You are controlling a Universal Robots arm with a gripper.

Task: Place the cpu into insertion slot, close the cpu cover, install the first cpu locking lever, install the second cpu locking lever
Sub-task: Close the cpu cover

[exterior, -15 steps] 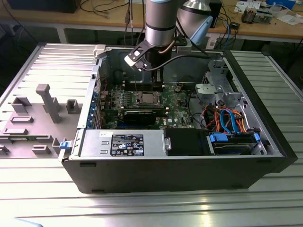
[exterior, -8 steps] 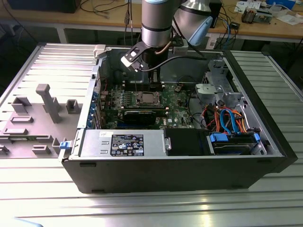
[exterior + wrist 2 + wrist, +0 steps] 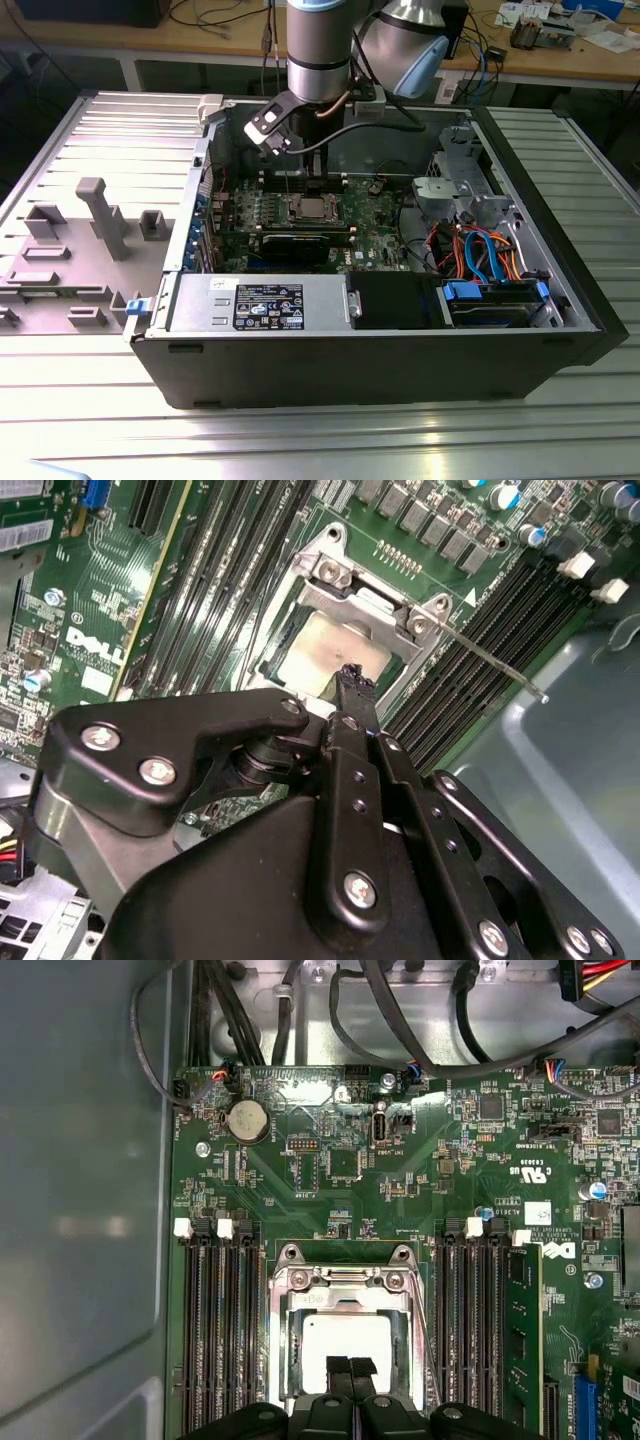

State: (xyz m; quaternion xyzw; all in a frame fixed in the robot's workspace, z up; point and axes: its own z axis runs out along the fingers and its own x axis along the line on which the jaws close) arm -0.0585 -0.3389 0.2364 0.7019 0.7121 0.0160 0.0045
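The cpu [image 3: 345, 1338] lies flat in the insertion slot [image 3: 282, 1352], its dull silver top showing through the cut-out of the cpu cover [image 3: 345, 1282], which lies down over it. In the second wrist view the cpu [image 3: 330, 648] sits inside the cover frame [image 3: 345, 592], and a thin metal locking lever [image 3: 492, 662] sticks out sideways from the socket over the memory slots. My gripper [image 3: 350, 1366] hangs just above the chip's edge with its two fingertips pressed together and nothing between them. In the exterior view the gripper [image 3: 314, 178] hovers over the socket [image 3: 308, 208] inside the open computer case.
Long black memory slots [image 3: 215, 1330] flank the socket on both sides. Cables [image 3: 400, 1030] run along the case wall beyond the board. A power supply [image 3: 265, 303], drive bays [image 3: 495, 300] and the case walls [image 3: 350, 370] surround the motherboard. A grey fixture [image 3: 95, 215] stands at the exterior view's left.
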